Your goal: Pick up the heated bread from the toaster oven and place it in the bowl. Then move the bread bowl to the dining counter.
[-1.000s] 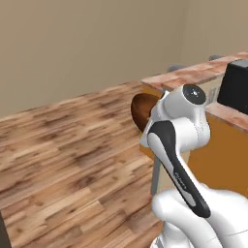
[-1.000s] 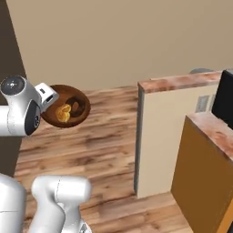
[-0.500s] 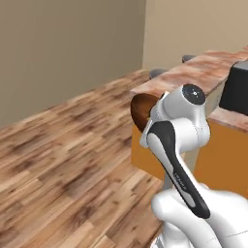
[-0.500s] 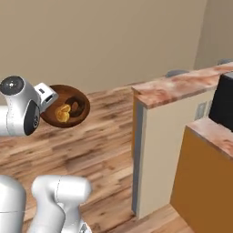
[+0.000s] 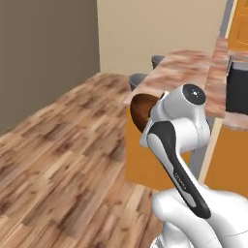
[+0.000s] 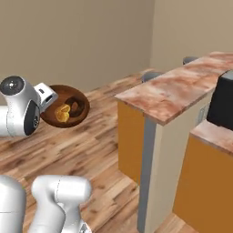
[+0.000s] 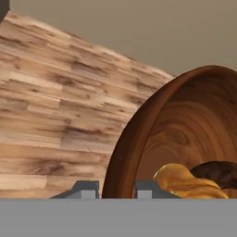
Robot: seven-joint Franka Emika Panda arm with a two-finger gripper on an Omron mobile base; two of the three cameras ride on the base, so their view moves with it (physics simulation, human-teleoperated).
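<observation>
Between the earlier frames and the present ones, the whole scene was shifted across both base views, which was taken as a drive and turn of the base and not as a move of the things: the dining counter (image 6: 175,91) was brought closer and larger, and two grey bar stools (image 5: 140,80) at its far edge were brought into sight, while the bowl was kept at the same place against the arm. The bowl (image 6: 66,106) was seen held aloft over the wooden floor (image 5: 63,145), well clear of any desk, with the heated bread (image 6: 62,113) lying inside it beside a dark piece of food. In the hand view the gripper (image 7: 112,190) was seen with one finger tip on each side of the bowl's rim (image 7: 121,152), so the jaws were judged to be clenched on that rim; contact itself was partly hidden at the frame's lower edge. In the right base view the bowl was seen tilted somewhat, its inside turned toward that camera, and the bread was judged liable to slide if the tilt were increased. The first half of the task was judged complete, with only the carry remaining. The deciding relation was this: the marbled desk lay ahead of the bowl and to the robot's right, apart from it across open floor, with its long axis running away from the base. The dark toaster oven (image 6: 222,104) was seen on the nearer orange-cabinet desk, further to the right.
</observation>
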